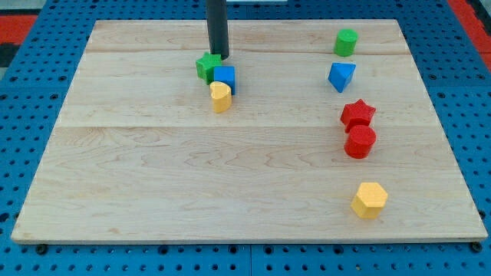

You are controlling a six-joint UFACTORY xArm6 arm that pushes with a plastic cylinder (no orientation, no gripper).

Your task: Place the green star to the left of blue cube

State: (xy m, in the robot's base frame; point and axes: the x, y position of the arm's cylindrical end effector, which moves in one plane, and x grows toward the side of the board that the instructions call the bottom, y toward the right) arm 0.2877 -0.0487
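Observation:
The green star lies at the view's upper middle, touching the upper left side of the blue cube. A yellow heart-shaped block sits right below the cube, touching it. My tip ends just above the seam between star and cube, at the star's upper right corner. The dark rod rises from there out of the view's top.
On the view's right are a green cylinder, a blue triangular block, a red star, a red cylinder and a yellow hexagon. The wooden board is ringed by blue pegboard.

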